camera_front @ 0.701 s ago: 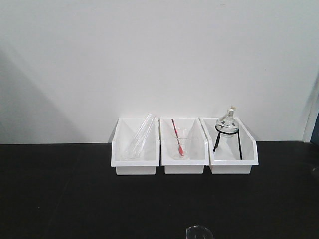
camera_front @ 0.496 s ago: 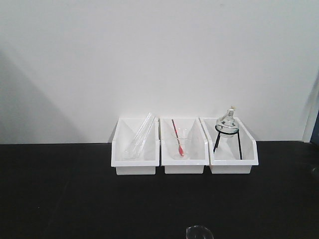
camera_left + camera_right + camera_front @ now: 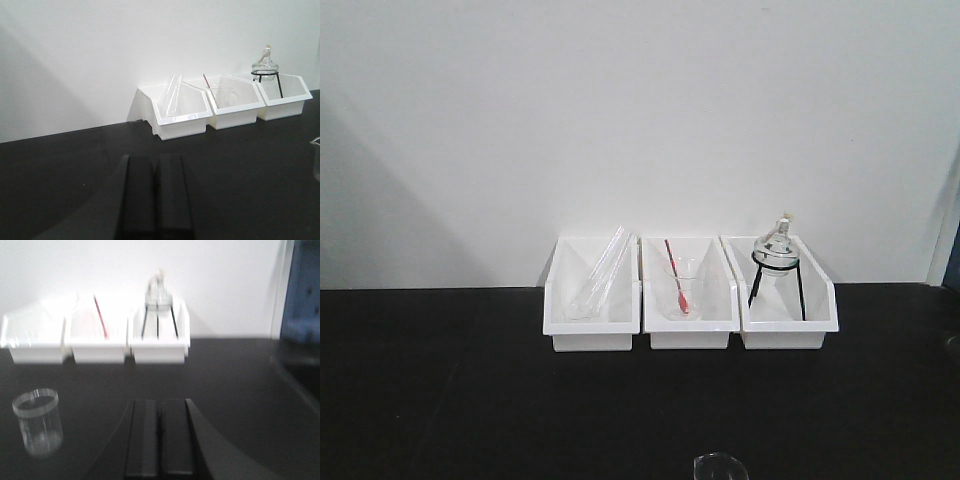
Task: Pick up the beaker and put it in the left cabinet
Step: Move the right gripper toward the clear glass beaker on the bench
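The beaker (image 3: 37, 422), a small clear glass cylinder, stands upright on the black table to the left of my right gripper (image 3: 159, 405). Its rim shows at the bottom edge of the front view (image 3: 718, 467) and its side at the right edge of the left wrist view (image 3: 316, 157). My right gripper is shut and empty, apart from the beaker. My left gripper (image 3: 155, 159) is shut and empty, well above the table, far left of the beaker. The left cabinet is the leftmost white bin against the wall.
Three white bins stand in a row against the white wall: one with long clear tubes (image 3: 592, 295), one with a clear cup and red rod (image 3: 685, 292), one with a glass lamp on a black stand (image 3: 778, 290). A blue object (image 3: 302, 290) is at the far right.
The beaker rim at the bottom of the front view sits in the same place as before. Nothing in that view has moved.
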Controlling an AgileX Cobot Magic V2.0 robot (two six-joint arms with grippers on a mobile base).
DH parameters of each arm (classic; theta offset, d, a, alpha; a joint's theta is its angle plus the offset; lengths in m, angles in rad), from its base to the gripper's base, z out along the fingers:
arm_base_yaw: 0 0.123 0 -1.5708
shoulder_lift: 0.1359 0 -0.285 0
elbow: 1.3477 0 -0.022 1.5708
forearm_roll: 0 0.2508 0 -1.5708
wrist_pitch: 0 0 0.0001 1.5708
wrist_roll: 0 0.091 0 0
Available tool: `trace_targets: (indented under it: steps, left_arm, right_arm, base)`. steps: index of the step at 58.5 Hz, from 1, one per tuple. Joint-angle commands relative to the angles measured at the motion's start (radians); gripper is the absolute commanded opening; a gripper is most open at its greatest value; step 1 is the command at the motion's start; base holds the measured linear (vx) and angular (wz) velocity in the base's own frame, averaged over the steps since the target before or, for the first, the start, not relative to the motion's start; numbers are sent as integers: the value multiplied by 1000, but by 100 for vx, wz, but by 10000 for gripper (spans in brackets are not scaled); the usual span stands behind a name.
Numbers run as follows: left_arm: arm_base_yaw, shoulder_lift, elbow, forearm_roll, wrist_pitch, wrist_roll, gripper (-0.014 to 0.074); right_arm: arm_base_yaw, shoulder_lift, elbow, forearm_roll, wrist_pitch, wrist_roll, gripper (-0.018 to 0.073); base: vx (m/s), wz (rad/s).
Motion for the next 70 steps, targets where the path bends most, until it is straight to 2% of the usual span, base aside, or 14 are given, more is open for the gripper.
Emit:
trace_targets:
  steps: [1,8,18,30,44,57,70]
  left_arm:
    - [-4,-19,16,-8,-84,-3,1]
    - [-4,-19,16,-8,-84,-3,1]
    - [-4,-19,16,-8,-84,-3,1]
    - [-4,-19,16,-8,-84,-3,1]
    - [-4,-19,16,-8,-84,-3,1]
    - [-4,-19,16,-8,-84,-3,1]
    - [-4,-19,16,-8,-84,-3,1]
  right_arm:
    - [-5,-13,-40,-5,-189,-1,-9]
    - [-5,53,-166,-9,-188,-2,-9]
    - [-5,347,-392,-15,-192,-30,-9]
    - [-5,678,-573,-14,-332,-36,-9]
    - [-5,857,-601,-13,-534,-36,-8]
    - [-5,887,-601,-10,-547,-18,15]
    - [-5,887,-601,-10,-545,55,117]
  base:
    - [0,0]
    - [0,0]
    - [0,0]
    - [0,0]
    - [0,0]
    - [0,0]
    - [0,0]
